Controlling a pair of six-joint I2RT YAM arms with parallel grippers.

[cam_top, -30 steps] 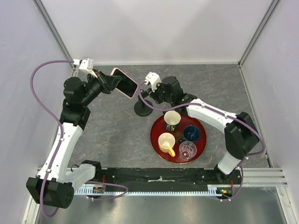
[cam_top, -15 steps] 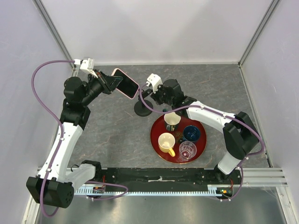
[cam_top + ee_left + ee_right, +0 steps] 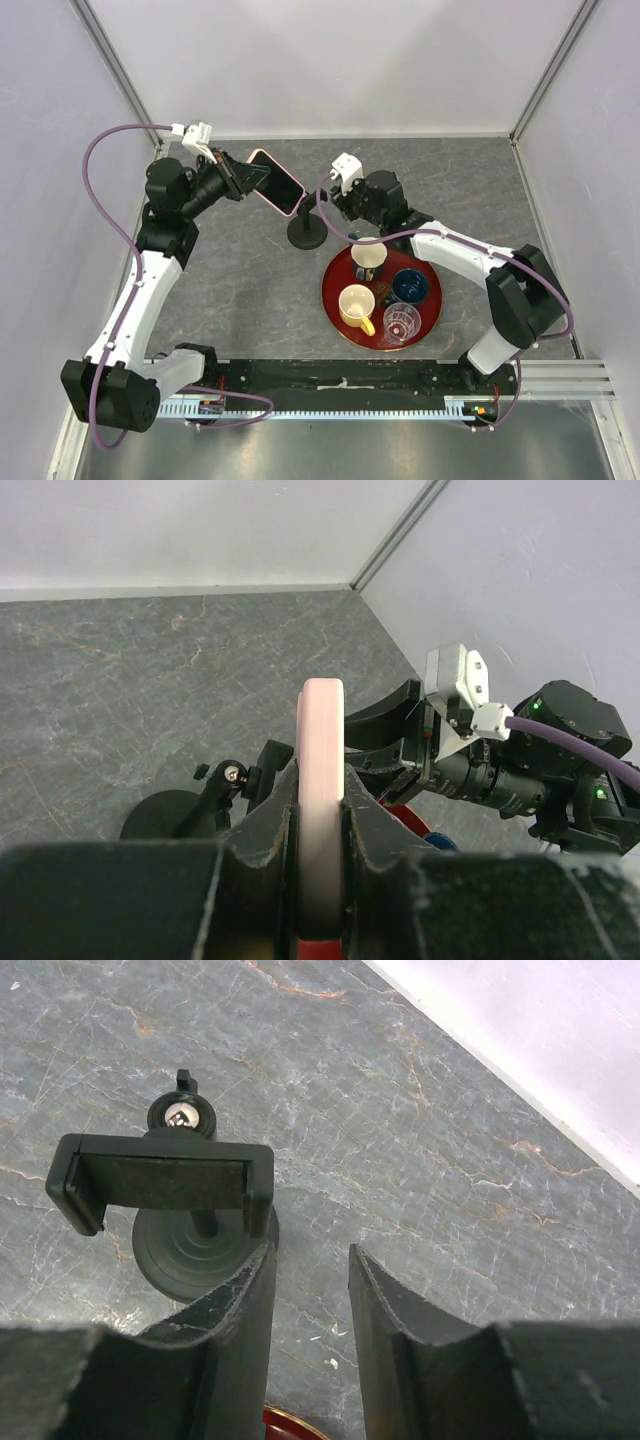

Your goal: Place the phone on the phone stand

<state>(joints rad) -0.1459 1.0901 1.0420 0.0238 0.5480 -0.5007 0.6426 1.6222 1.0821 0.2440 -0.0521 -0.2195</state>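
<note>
The phone (image 3: 277, 182), black screen with a pink rim, is held tilted in the air by my left gripper (image 3: 250, 178), just left of the phone stand's head. In the left wrist view the phone's pink edge (image 3: 321, 730) stands upright between the shut fingers (image 3: 372, 825). The black phone stand (image 3: 307, 233) stands on its round base behind the tray. In the right wrist view its clamp head (image 3: 160, 1182) is empty above the disc base (image 3: 180, 1260). My right gripper (image 3: 308, 1260) is open and empty, just right of the stand, its left finger well higher than the base.
A red round tray (image 3: 334, 300) sits in front of the stand with a white cup (image 3: 368, 258), a yellow mug (image 3: 356, 305), a blue cup (image 3: 410, 287) and a clear glass (image 3: 401, 322). The white back wall lies just beyond the stand.
My left gripper has carried the phone to the right, closer to the stand. My right gripper has drawn back to the right, a little away from the stand.
</note>
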